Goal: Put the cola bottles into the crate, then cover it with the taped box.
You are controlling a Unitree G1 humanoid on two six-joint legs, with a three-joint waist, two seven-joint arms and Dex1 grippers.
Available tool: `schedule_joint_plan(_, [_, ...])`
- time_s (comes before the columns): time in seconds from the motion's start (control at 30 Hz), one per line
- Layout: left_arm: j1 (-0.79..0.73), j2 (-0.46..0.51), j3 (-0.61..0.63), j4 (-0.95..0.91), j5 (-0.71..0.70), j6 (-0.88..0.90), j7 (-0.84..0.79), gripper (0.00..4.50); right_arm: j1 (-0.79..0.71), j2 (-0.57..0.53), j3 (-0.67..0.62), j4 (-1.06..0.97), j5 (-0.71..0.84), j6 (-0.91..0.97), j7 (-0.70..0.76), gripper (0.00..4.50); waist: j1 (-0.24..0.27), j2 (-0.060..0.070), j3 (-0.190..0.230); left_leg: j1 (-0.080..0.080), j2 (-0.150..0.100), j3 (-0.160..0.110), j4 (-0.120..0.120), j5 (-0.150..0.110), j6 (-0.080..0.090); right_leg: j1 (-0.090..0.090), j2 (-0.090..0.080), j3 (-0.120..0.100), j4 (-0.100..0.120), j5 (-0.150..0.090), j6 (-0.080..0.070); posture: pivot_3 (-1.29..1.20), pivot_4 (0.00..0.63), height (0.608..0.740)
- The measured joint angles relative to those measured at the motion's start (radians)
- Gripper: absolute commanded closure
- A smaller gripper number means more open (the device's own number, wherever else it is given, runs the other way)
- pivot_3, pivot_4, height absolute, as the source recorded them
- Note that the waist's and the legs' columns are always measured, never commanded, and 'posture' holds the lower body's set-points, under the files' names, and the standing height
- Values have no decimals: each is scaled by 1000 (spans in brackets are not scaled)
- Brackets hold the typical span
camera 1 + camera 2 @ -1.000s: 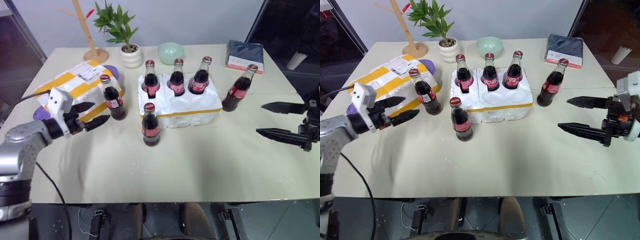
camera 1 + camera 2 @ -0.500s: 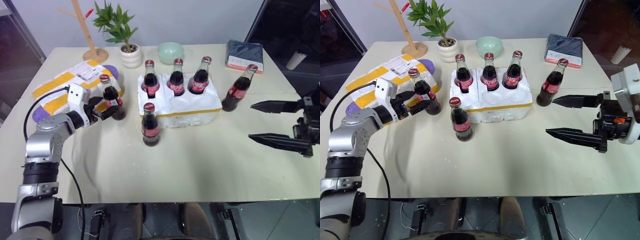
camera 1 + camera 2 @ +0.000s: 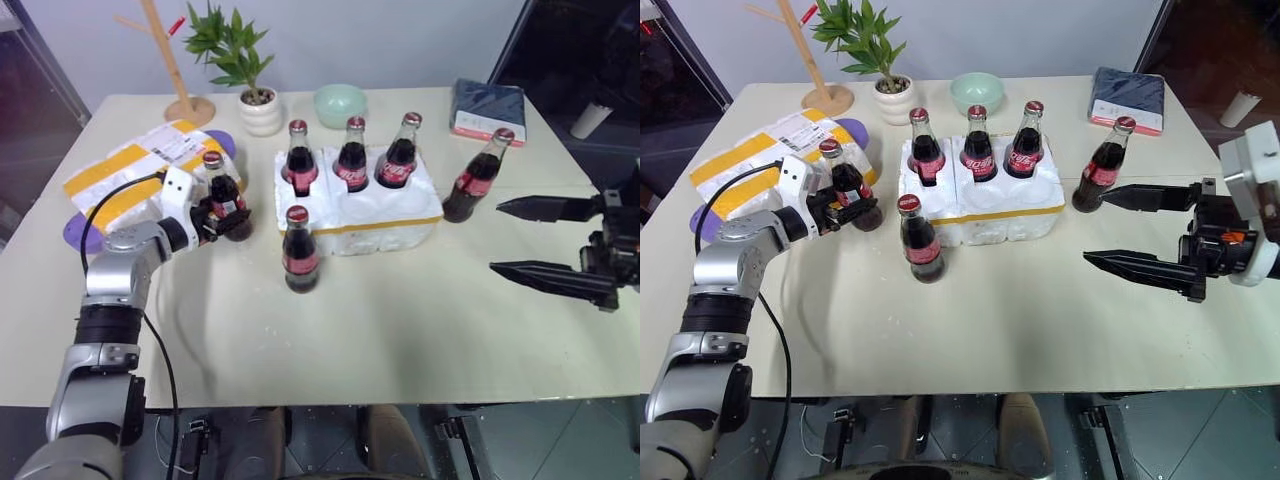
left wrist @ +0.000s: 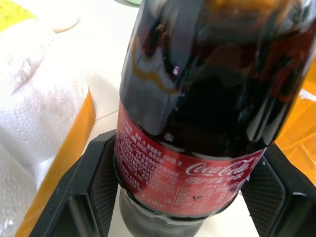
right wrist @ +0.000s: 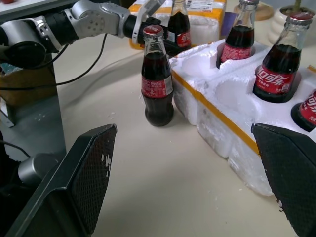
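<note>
Three cola bottles [image 3: 352, 152] already stand in the crate's [image 3: 400, 222] back slots. Three wait outside it: one in front, one right, and one left, clamped by the left gripper [image 3: 216, 213]. The right gripper [image 3: 520, 238] hangs spread. The taped box [image 3: 120, 178], left of the crate, is not yet placed.

Six cola bottles [image 3: 352, 157] stand on the bench [image 3: 400, 320]. Three of them sit in the back row of slots of the one crate [image 3: 385, 215]. Three stand outside it: one [image 3: 300, 251] just in front of the crate's left end, one [image 3: 226, 196] to the crate's left, and one [image 3: 474, 177] to its right. One taped box [image 3: 125, 175] lies left of the crate. Behind the crate are one potted plant [image 3: 248, 70], one pale green bowl [image 3: 341, 104] and one wooden stand [image 3: 178, 70]. One dark book [image 3: 490, 110] lies behind and to the right of the crate.
</note>
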Motion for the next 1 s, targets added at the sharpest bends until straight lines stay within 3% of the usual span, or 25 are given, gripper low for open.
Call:
schedule_joint_plan(0.2, [-65,47,0,35,-32,70,-134,1688,26,16,-1,-17,7,0,-27,0,-1,-5,3,-1,0,-1,0,0,0,-2,0,0,1,0,0,0,150,739])
schedule_joint_plan(0.37, [-238,119,-12,20,-148,266,-386,1688,64,29,-36,-46,14,15,-57,0,3,-9,6,-3,0,-2,0,0,0,-2,0,-2,0,0,1,0,150,739])
schedule_joint_plan(0.5, [-370,117,-69,6,-183,325,-535,1688,104,46,-89,-78,21,32,-85,0,1,-9,6,-2,0,-2,0,0,0,-1,0,-2,0,-1,1,0,150,739])
schedule_joint_plan(0.63, [-475,21,-117,75,-169,293,-581,1688,154,74,-134,-122,42,48,-117,0,0,-9,6,-2,0,-2,0,0,0,-1,0,-2,1,-1,2,0,150,739])
schedule_joint_plan(0.83, [-585,-165,-194,337,-47,67,-598,1688,224,106,-239,-181,87,73,-174,0,-2,-10,6,-2,0,-2,0,0,0,-1,0,-2,1,-1,2,0,150,739])
schedule_joint_plan(1.0, [-657,-263,-201,541,35,-110,-598,1688,270,117,-303,-218,125,86,-213,0,2,-10,6,-2,0,-2,0,0,0,-2,0,-2,0,-1,2,0,150,739])
